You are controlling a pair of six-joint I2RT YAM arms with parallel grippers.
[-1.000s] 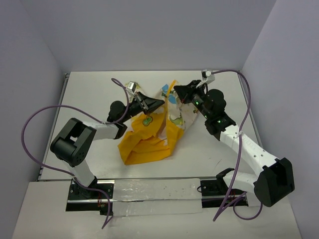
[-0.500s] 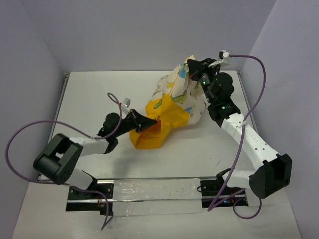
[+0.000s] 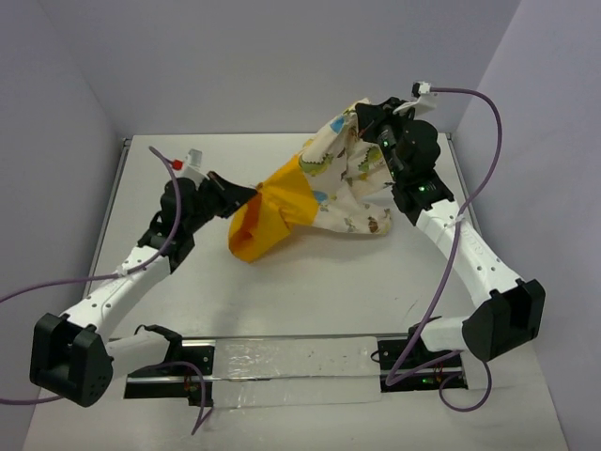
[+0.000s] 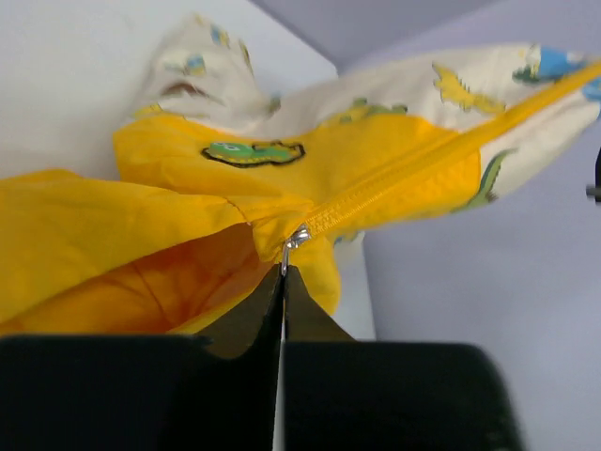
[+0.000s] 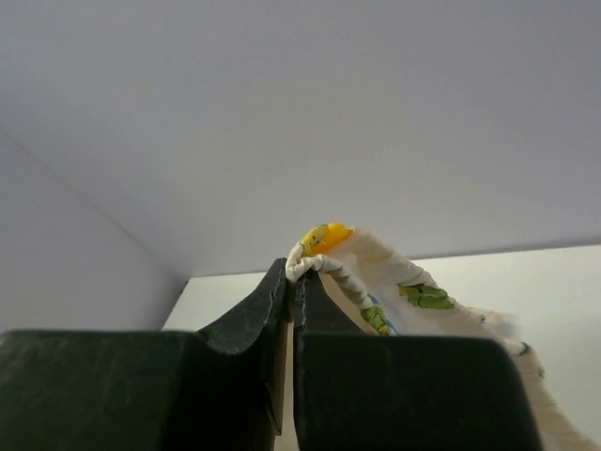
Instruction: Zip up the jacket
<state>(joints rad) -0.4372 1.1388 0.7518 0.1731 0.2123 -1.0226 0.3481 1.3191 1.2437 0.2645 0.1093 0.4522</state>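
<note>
The jacket (image 3: 343,178), cream with cartoon animals and yellow-orange panels, hangs stretched above the table between both grippers. My left gripper (image 3: 252,194) is shut on the silver zipper pull (image 4: 298,237) at the yellow end; the closed zipper teeth (image 4: 423,160) run up and right from it. A green patch (image 4: 252,152) shows on the yellow panel. My right gripper (image 3: 358,115) is shut on a bunched cream edge of the jacket (image 5: 324,265) and holds it high at the back right. In the wrist views, the left gripper (image 4: 284,271) and right gripper (image 5: 293,274) show their jaws pressed together.
The white table (image 3: 310,282) has grey walls on three sides. The arm bases and a strip of clear film (image 3: 291,362) lie along the near edge. Purple cables (image 3: 470,103) loop off both arms.
The right gripper lifted its end of the jacket up to the back right. The left gripper drew back to the left, and the jacket now stretches taut between them.
</note>
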